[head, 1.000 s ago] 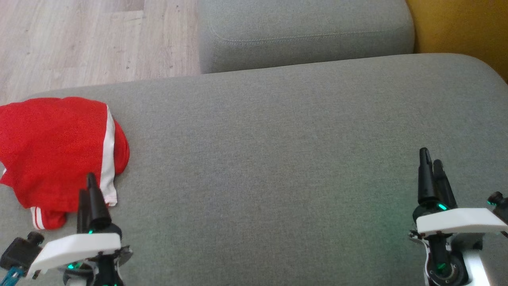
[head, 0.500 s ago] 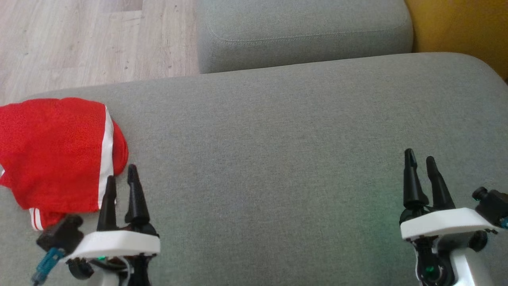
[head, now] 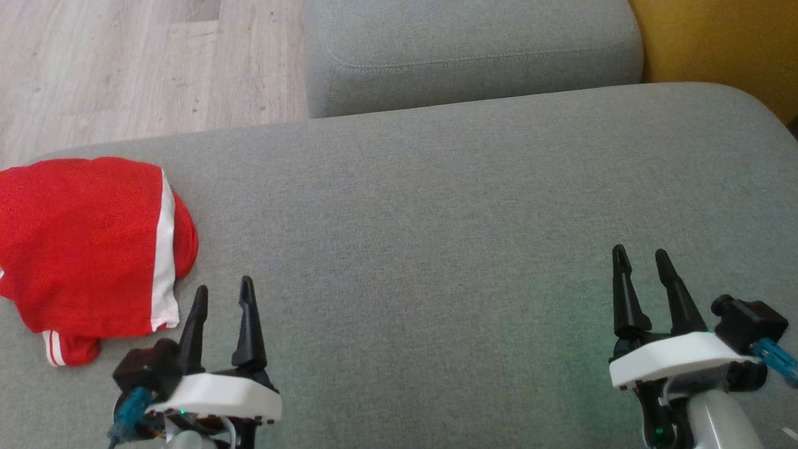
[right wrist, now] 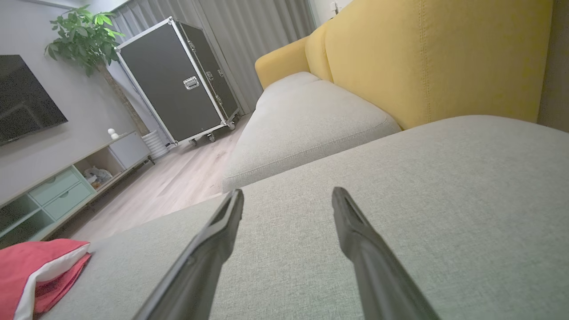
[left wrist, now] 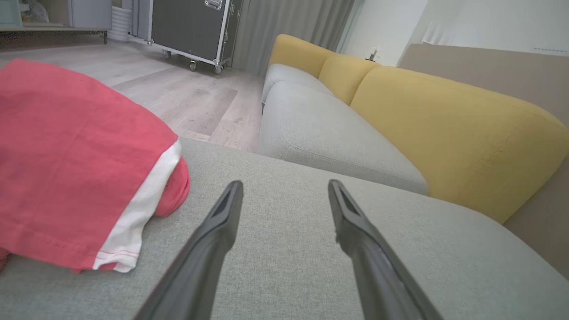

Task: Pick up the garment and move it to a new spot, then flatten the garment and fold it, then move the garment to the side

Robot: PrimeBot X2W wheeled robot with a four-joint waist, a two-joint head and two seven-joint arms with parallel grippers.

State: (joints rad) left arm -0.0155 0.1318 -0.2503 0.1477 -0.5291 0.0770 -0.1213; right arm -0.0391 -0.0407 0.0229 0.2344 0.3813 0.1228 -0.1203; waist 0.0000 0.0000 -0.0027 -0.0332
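Note:
The garment (head: 87,246) is red with white side stripes and lies folded at the left end of the grey sofa seat (head: 436,218); the wrist views show the garment (left wrist: 66,169) at the left and the garment (right wrist: 31,271) in the lower left corner. My left gripper (head: 224,290) stands open just right of the garment's near corner, apart from it, with nothing between its fingers. Far to the right, my right gripper (head: 641,257) is open over bare cushion. In the wrist views, the left gripper (left wrist: 284,187) and the right gripper (right wrist: 286,194) show wide gaps.
A second grey seat cushion (head: 474,56) lies beyond the seat, with a yellow backrest (head: 717,43) at the right. Wooden floor (head: 124,68) lies past the seat's far left edge. A black wheeled case (right wrist: 178,84) stands across the room.
My left gripper has drawn away rightward from over the garment's near edge onto bare cushion, and turned. The right gripper has shifted left and turned so its fingers show side by side. The garment lies still.

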